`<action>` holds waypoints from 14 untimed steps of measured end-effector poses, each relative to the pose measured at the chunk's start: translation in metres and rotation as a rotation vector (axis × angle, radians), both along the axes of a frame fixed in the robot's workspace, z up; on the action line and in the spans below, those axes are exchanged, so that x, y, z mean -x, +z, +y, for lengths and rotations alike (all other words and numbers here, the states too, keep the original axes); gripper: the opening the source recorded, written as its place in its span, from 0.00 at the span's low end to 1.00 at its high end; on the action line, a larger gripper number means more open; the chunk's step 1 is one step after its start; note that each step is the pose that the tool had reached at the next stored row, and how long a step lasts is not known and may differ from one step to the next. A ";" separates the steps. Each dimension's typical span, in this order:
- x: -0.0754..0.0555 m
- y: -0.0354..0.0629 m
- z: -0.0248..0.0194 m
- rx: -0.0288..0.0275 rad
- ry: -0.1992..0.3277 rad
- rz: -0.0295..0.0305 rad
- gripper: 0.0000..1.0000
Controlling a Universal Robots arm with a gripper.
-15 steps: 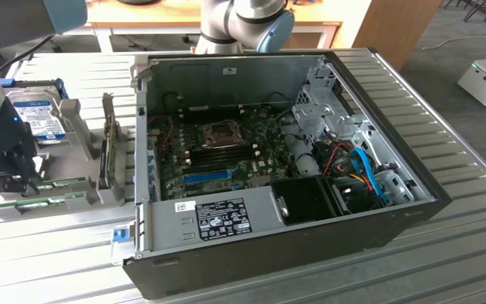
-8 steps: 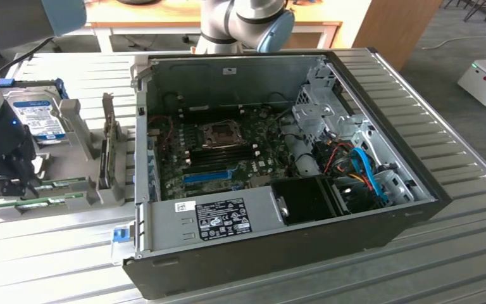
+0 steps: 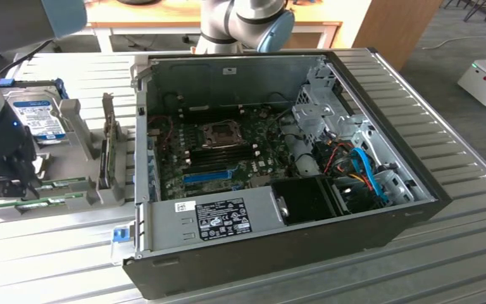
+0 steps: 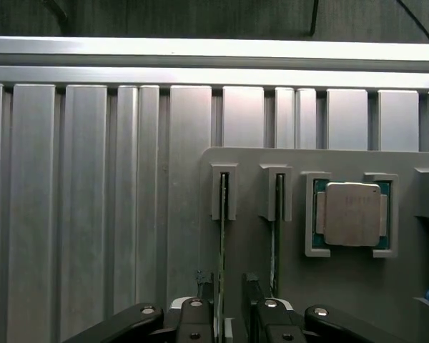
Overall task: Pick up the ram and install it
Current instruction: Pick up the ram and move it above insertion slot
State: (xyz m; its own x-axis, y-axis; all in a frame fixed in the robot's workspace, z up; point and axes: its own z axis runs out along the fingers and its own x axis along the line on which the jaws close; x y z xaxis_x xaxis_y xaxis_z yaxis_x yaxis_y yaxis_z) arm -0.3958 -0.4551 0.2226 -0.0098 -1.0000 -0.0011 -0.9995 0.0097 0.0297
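Two ram sticks stand on edge in a grey holder (image 4: 343,286). In the wrist view one ram stick (image 4: 222,236) runs straight between my gripper's (image 4: 225,318) two fingers. The fingers (image 4: 197,318) stand on either side of it with a gap to each face, so the gripper is open around it. The second ram stick (image 4: 276,229) stands parallel, just outside one finger. At the exterior view's left, my gripper (image 3: 7,187) is low over the holder (image 3: 74,120), where green ram edges (image 3: 53,185) show. The open computer case (image 3: 344,82) lies in the middle, its motherboard (image 3: 226,152) exposed.
A silver CPU (image 4: 352,214) lies in a pocket of the holder beside the sticks. A hard drive with a blue label (image 3: 36,117) stands in the holder behind my gripper. A blue slot strip (image 3: 205,176) shows on the motherboard. Ribbed metal tabletop (image 3: 445,209) surrounds the case.
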 end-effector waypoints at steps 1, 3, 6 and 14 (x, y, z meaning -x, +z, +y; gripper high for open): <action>0.000 -0.0009 0.0000 0.0000 0.000 0.0000 0.30; 0.000 -0.0027 0.0000 -0.0001 0.000 0.0000 0.30; 0.000 -0.0055 0.0000 0.0000 0.000 0.0001 0.30; 0.000 -0.0122 -0.0002 0.0000 0.000 0.0000 0.30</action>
